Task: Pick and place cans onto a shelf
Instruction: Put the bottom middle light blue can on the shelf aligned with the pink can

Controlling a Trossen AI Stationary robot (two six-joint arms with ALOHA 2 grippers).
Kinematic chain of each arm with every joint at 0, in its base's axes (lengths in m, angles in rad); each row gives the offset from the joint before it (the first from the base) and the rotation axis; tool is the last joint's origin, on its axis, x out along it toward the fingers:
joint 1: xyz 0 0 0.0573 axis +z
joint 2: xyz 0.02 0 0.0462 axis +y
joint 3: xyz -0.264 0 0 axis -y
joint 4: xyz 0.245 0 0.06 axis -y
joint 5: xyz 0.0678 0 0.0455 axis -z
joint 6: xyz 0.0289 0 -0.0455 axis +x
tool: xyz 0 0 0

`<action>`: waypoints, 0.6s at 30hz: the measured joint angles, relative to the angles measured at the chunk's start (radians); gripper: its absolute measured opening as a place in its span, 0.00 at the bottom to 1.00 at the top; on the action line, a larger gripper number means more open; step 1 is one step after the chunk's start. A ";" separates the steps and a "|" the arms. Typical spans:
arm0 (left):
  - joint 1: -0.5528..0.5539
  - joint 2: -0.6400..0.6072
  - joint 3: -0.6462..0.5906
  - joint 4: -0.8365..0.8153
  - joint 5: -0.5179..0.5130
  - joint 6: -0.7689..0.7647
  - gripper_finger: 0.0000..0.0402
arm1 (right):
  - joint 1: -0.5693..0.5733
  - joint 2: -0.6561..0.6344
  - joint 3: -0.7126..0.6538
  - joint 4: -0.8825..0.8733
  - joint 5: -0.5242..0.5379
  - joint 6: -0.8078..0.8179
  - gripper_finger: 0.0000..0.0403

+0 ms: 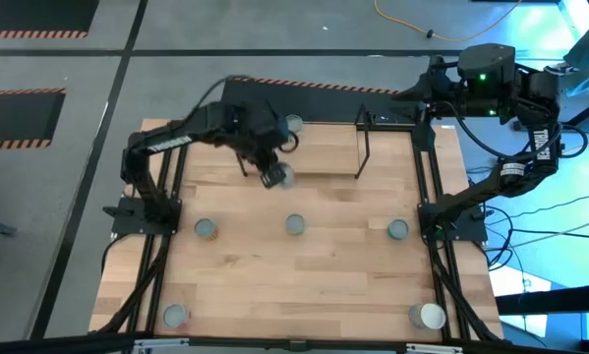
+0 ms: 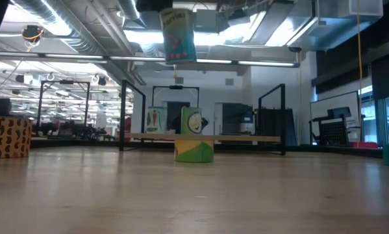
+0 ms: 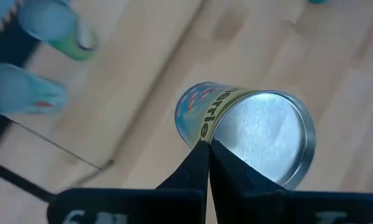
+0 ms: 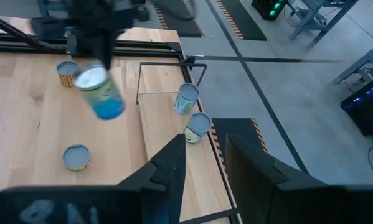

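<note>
Five cans (image 1: 294,225) sit on the table (image 1: 304,285): two near its front corners, three in a row across its middle. Farther back, the left gripper (image 1: 272,175) holds a blue can (image 1: 283,176) in the air, fingers tight on it. It looks hard, smooth and slippery, so hold its round sides. Two cans stand on the shelf (image 4: 167,124) by the far edge. The right gripper (image 4: 205,163) waits beyond the far right corner, fingers apart.

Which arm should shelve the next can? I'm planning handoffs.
Left. The left claw already holds a blue can above the table beside the shelf; the right claw waits open, off the table's far corner.
</note>
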State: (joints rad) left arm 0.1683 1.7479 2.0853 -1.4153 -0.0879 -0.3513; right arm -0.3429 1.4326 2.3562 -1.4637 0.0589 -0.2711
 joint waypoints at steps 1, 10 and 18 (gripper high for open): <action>0.022 -0.002 0.000 0.005 0.000 0.027 0.00 | 0.000 0.000 0.000 0.002 0.000 0.000 0.29; 0.197 -0.002 0.000 0.036 0.052 0.244 0.00 | 0.000 0.000 0.000 0.007 0.000 0.000 0.29; 0.288 -0.001 0.000 0.072 0.110 0.373 0.00 | 0.000 0.001 0.000 0.008 0.001 0.000 0.29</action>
State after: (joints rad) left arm 0.4566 1.7468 2.0853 -1.3429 0.0224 0.0217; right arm -0.3428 1.4334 2.3562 -1.4559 0.0597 -0.2707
